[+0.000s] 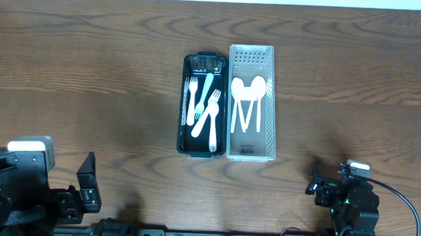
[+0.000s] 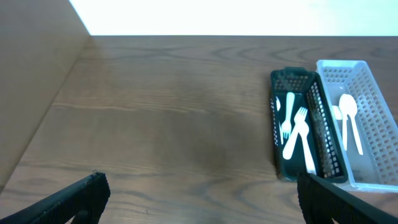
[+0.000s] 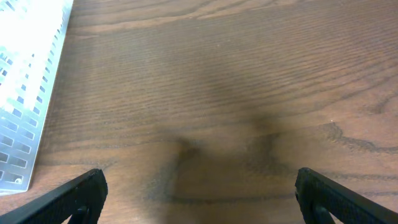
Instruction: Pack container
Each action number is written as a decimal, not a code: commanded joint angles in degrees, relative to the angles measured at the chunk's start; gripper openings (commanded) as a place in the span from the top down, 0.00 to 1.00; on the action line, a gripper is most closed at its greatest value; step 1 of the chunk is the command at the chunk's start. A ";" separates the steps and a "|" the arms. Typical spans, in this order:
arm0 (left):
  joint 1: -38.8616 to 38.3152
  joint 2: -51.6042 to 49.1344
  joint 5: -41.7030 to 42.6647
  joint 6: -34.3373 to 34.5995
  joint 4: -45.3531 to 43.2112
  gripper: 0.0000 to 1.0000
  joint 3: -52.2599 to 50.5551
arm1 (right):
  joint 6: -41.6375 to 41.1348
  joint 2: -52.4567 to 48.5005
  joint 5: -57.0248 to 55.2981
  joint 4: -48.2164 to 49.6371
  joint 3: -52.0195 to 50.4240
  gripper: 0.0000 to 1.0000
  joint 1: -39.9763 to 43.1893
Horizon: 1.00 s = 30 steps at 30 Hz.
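A black mesh basket (image 1: 184, 124) stands at the table's middle and holds several white plastic forks (image 1: 205, 107). Touching its right side is a white mesh basket (image 1: 270, 128) holding white plastic spoons (image 1: 247, 98). Both baskets show in the left wrist view, the black one (image 2: 278, 149) and the white one (image 2: 373, 99), and the white basket's wall shows in the right wrist view (image 3: 28, 106). My left gripper (image 2: 202, 196) is open and empty near the front left edge. My right gripper (image 3: 200, 196) is open and empty near the front right edge.
The wooden table (image 1: 84, 70) runs wide on both sides of the baskets. The two arm bases sit at the front edge, the left one (image 1: 29, 195) and the right one (image 1: 349, 206).
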<state>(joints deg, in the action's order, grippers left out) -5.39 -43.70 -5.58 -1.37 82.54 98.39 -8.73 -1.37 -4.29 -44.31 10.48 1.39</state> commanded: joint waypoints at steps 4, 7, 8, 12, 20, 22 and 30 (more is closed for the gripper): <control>6.80 4.28 -1.09 -0.94 -7.02 0.02 -5.11 | -0.63 0.57 0.24 0.00 -0.70 0.01 0.04; 10.36 9.20 -0.87 1.36 -15.32 0.02 -13.79 | -0.63 0.57 0.26 0.00 -0.70 0.01 0.04; 10.93 11.08 -0.87 2.78 -18.34 0.02 -17.44 | -0.63 0.57 0.26 0.02 -0.70 0.01 0.04; 11.21 17.53 -0.87 8.13 -28.09 0.02 -31.10 | -0.63 0.57 0.24 0.00 -0.70 0.01 0.04; 11.15 26.64 -0.85 14.51 -41.88 0.02 -55.21 | -0.63 0.57 0.26 0.00 -0.70 0.01 0.04; 11.15 28.52 -0.85 15.56 -44.39 0.02 -60.08 | -0.63 0.57 0.24 0.02 -0.70 0.01 0.04; 11.04 36.09 0.85 17.51 -51.60 0.02 -74.86 | -0.63 0.57 0.26 0.02 -0.70 0.01 0.04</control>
<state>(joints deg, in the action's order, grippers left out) 5.48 -9.87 -5.85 14.44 32.29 26.20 -8.73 -1.37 -4.03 -44.27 10.33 1.39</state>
